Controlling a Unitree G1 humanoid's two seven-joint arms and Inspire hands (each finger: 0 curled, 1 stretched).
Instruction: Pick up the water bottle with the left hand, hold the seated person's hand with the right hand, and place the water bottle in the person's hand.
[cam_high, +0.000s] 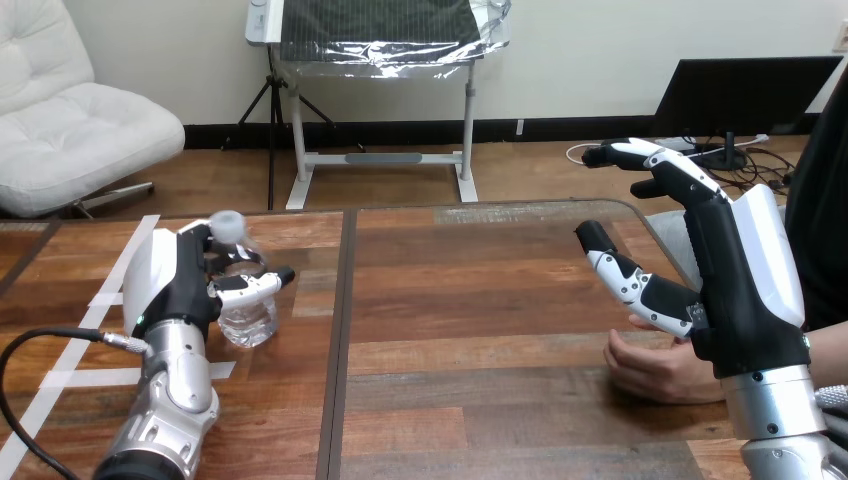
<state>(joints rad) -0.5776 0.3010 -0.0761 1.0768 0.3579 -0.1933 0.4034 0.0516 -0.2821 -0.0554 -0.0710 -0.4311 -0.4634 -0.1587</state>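
A clear plastic water bottle (246, 318) with a white cap stands on the table at the left. My left hand (178, 280) is wrapped round it, fingers and thumb curled about its body. My right hand (735, 280) is raised at the right with fingers straight and thumb spread, holding nothing. The person's hand (655, 368) rests on the table just below and behind my right hand's thumb, partly hidden by my right wrist; I cannot tell if they touch.
The wooden table (470, 300) has a dark seam down its middle. White tape strips (110, 290) mark the left part of the tabletop. A black cable (40, 345) loops beside my left forearm.
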